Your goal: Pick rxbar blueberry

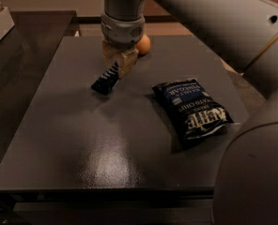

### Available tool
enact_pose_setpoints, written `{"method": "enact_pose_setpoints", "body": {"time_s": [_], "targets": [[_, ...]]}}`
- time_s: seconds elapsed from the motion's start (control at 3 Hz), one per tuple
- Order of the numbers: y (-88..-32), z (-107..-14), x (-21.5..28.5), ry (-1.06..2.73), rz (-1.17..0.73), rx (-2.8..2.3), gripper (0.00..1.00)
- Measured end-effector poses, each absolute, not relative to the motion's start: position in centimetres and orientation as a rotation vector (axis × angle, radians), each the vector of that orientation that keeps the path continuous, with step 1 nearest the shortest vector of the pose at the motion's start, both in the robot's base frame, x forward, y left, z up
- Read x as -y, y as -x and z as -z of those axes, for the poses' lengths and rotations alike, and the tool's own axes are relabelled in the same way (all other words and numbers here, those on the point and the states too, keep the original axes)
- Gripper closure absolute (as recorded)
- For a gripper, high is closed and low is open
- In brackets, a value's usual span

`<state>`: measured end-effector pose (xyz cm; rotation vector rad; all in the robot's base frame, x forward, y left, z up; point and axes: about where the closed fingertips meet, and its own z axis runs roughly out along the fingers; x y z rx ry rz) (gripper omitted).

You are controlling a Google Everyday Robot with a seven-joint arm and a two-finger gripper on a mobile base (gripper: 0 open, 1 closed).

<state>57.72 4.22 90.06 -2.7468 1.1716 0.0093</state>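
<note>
The rxbar blueberry point(105, 80) is a small flat navy wrapper with white lettering. It hangs tilted from my gripper point(119, 63), its lower end just above the dark table point(82, 139). My gripper is shut on the bar's upper end, over the table's far middle. Its tan fingers point(127, 61) pinch the wrapper from both sides.
A large dark blue chip bag point(192, 108) lies to the right of the bar. A round orange fruit point(143, 44) sits just behind the gripper. My arm point(233, 27) sweeps across the upper right. A counter edge point(0, 25) shows at the far left.
</note>
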Motion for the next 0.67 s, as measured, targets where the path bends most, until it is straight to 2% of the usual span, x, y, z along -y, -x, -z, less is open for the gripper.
{"method": "enact_pose_setpoints", "body": {"time_s": [0.33, 0.67], "targets": [[-59.35, -95.71, -5.91, 2.618, 0.073, -1.183, 1.00], [-59.77, -95.74, -6.34, 2.601, 0.084, -1.175, 1.00]]}}
